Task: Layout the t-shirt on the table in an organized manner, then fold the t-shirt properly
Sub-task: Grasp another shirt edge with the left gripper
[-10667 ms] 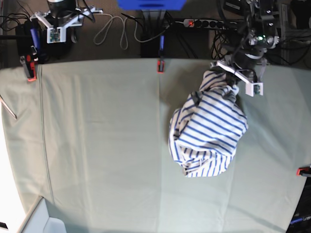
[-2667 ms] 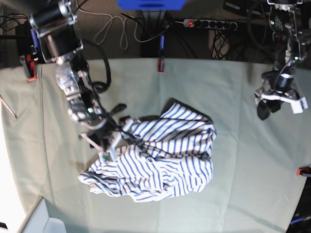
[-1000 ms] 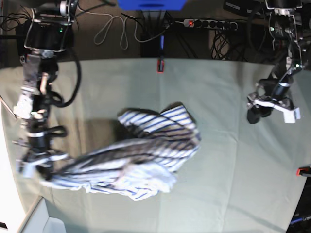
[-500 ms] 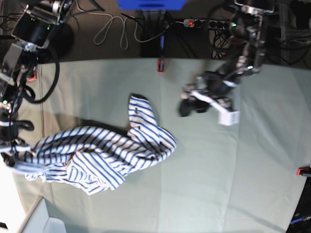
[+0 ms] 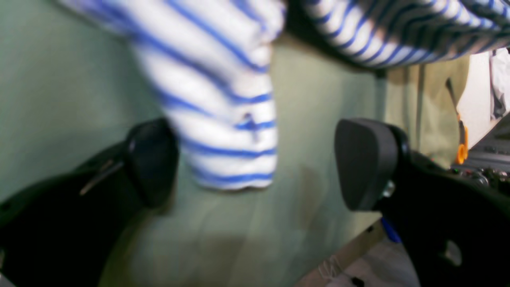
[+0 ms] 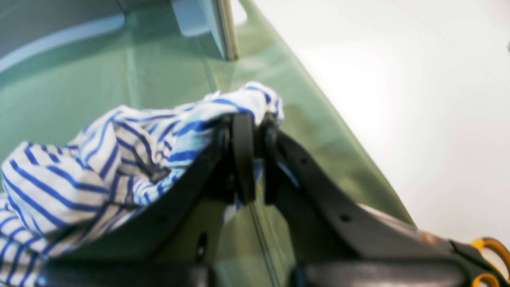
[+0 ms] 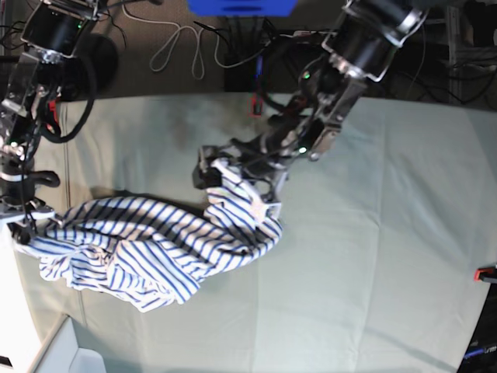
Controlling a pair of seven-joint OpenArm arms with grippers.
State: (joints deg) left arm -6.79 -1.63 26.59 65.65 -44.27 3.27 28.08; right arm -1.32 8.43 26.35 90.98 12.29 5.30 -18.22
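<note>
The t-shirt (image 7: 155, 241) lies bunched on the table (image 7: 373, 264), towards its left side in the base view, stretching from the left edge to the centre.

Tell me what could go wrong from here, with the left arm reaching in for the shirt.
1. The left gripper is open astride an end of the t-shirt that lies on the table; closing now may catch one thin layer or miss.
2. The right gripper is shut on a bunched corner at the table edge, so pulling further could drag cloth off the side.
3. The shirt lies twisted and rope-like between the arms, so pulling it apart may tighten the twist rather than spread it.
</note>
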